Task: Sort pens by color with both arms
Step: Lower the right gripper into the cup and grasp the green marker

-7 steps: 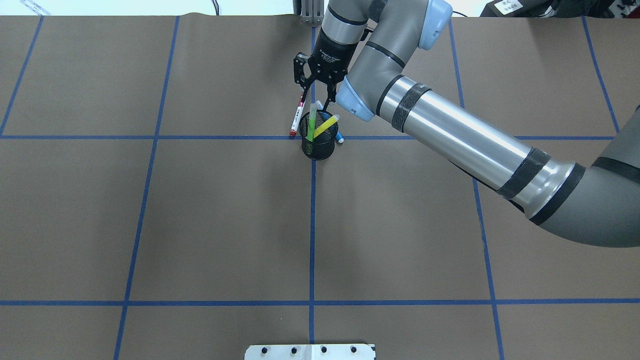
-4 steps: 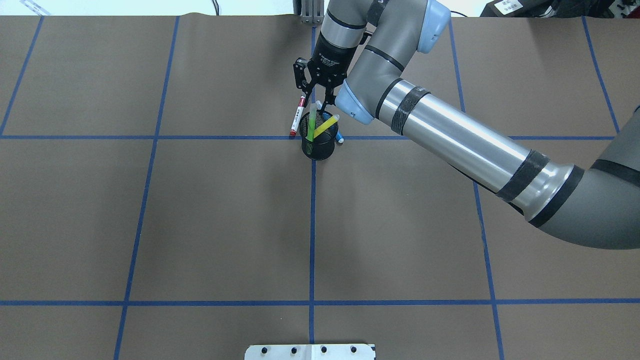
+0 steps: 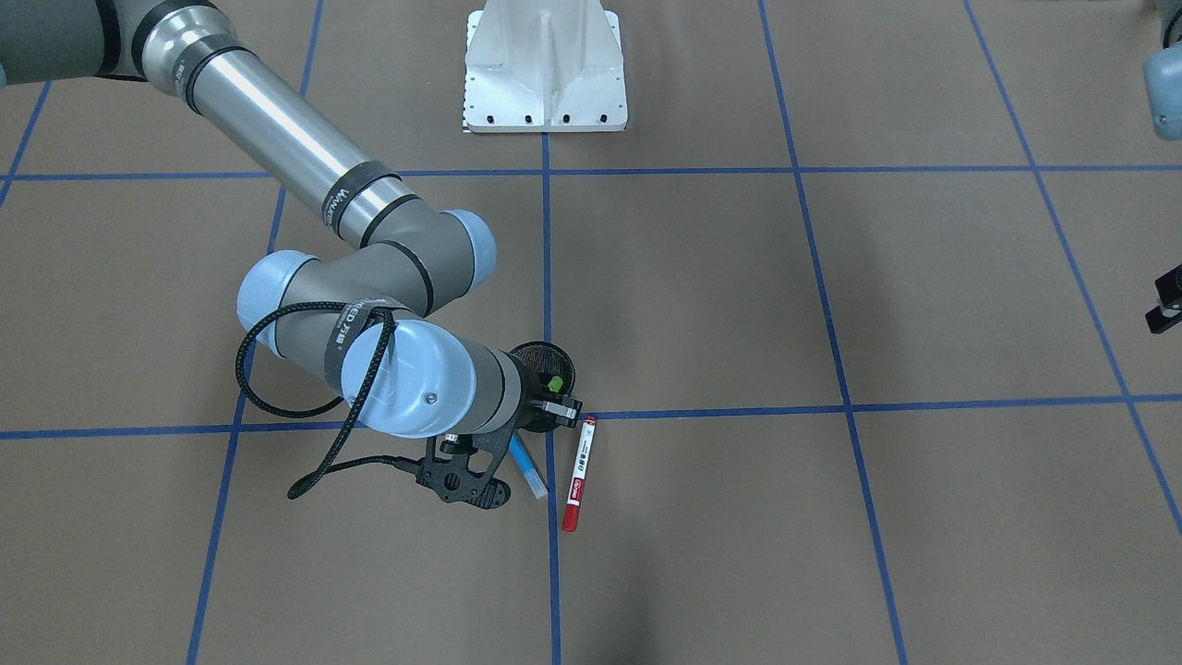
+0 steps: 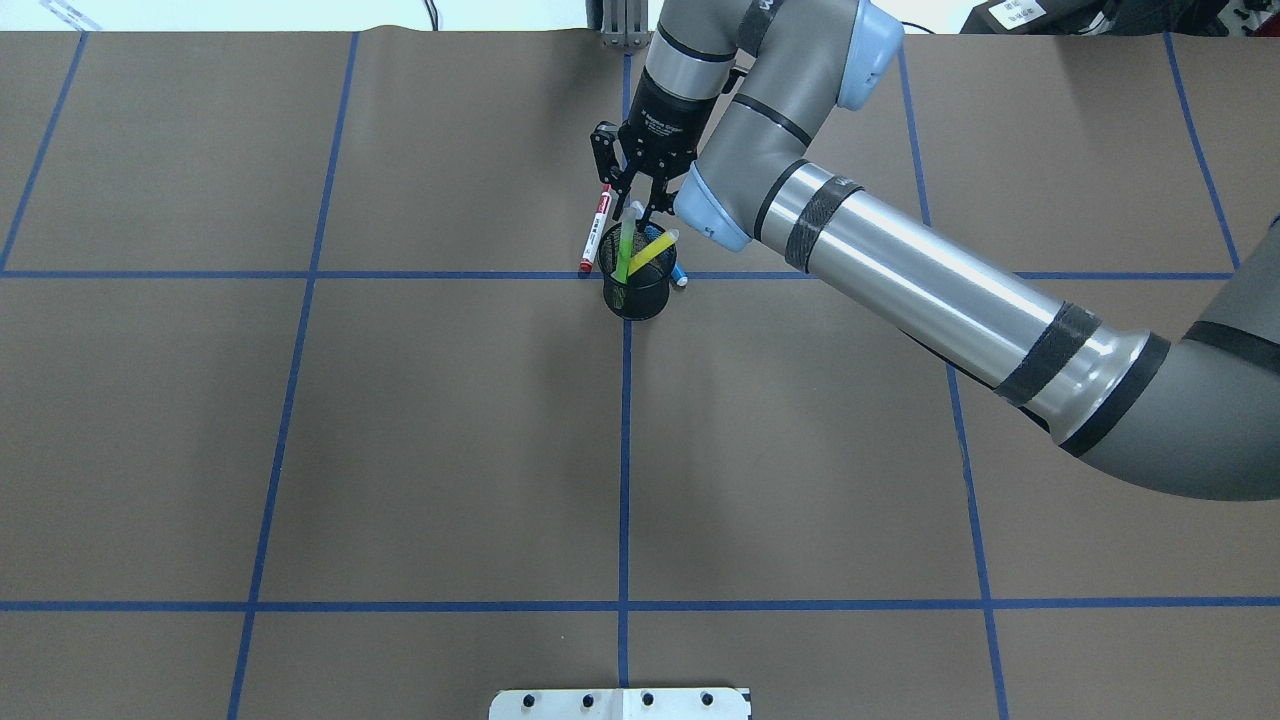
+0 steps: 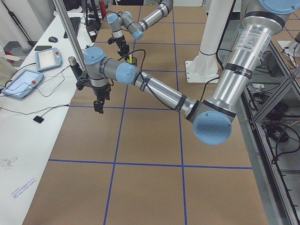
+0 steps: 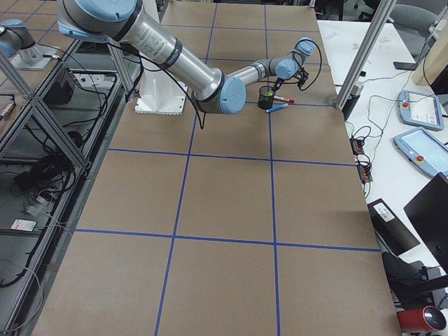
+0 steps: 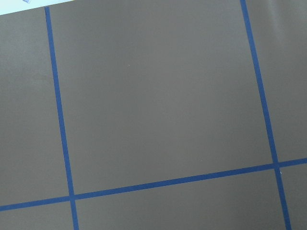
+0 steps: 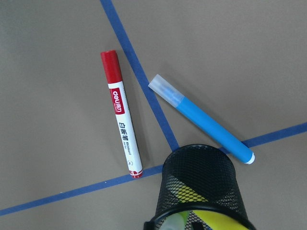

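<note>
A black mesh cup [image 4: 638,295] stands at the far middle of the table, on a crossing of the blue tape lines. A lime green pen [image 4: 625,245] and a yellow pen [image 4: 652,250] lean inside it. My right gripper [image 4: 632,208] hangs over the cup's far rim, its fingers drawing in on the top of the lime green pen. The white pen with a red cap [image 8: 122,115] and the blue pen [image 8: 206,120] lie flat on the table just beyond the cup. My left gripper [image 5: 98,107] hovers over bare table far to the left; I cannot tell whether it is open or shut.
Blue tape lines [image 4: 625,450] divide the brown table cover into squares. The white metal base [image 3: 545,65] sits at the robot's edge. Side benches hold tablets [image 5: 18,82] and cables. An aluminium post [image 5: 70,28] stands near the left arm.
The right gripper's fingers, half open a second ago, are drawing together around the lime green pen's top. The pens and the cup have stayed in place.
</note>
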`<state>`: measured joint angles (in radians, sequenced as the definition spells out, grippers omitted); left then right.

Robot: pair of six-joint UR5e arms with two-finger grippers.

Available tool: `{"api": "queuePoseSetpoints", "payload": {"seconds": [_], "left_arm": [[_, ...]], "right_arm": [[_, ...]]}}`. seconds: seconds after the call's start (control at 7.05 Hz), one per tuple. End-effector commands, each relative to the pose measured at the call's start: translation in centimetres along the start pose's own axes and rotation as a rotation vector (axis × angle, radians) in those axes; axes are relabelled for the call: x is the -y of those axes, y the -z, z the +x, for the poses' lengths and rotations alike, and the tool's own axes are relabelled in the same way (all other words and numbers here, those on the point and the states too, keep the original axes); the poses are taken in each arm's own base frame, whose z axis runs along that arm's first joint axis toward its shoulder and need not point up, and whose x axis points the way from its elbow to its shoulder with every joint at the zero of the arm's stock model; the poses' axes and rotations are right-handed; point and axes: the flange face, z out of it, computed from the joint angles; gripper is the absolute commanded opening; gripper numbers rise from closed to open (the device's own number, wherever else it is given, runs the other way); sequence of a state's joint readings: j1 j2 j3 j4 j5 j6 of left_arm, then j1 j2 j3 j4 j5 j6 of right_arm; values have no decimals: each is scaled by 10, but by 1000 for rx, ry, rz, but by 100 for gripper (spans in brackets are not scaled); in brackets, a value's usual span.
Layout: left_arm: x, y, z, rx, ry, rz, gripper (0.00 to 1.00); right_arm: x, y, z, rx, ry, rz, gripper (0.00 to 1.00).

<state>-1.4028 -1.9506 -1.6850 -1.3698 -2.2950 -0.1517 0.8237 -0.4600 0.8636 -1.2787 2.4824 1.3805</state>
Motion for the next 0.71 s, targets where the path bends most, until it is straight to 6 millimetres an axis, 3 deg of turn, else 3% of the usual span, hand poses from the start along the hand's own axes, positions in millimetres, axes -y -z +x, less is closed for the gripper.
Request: {"api": "queuePoseSetpoints", "payload": {"seconds": [0.0, 0.28, 0.57], "left_arm": [[0, 3, 2, 0, -3, 5, 99], [0, 3, 3, -1, -4, 4, 99], [-1, 4, 3, -1, -4, 6, 99]], "right_arm": [[-1, 1, 0, 3, -4, -15, 28], [1, 1, 5, 3, -26, -49, 20], [13, 18, 16, 25, -55, -96, 18]]}}
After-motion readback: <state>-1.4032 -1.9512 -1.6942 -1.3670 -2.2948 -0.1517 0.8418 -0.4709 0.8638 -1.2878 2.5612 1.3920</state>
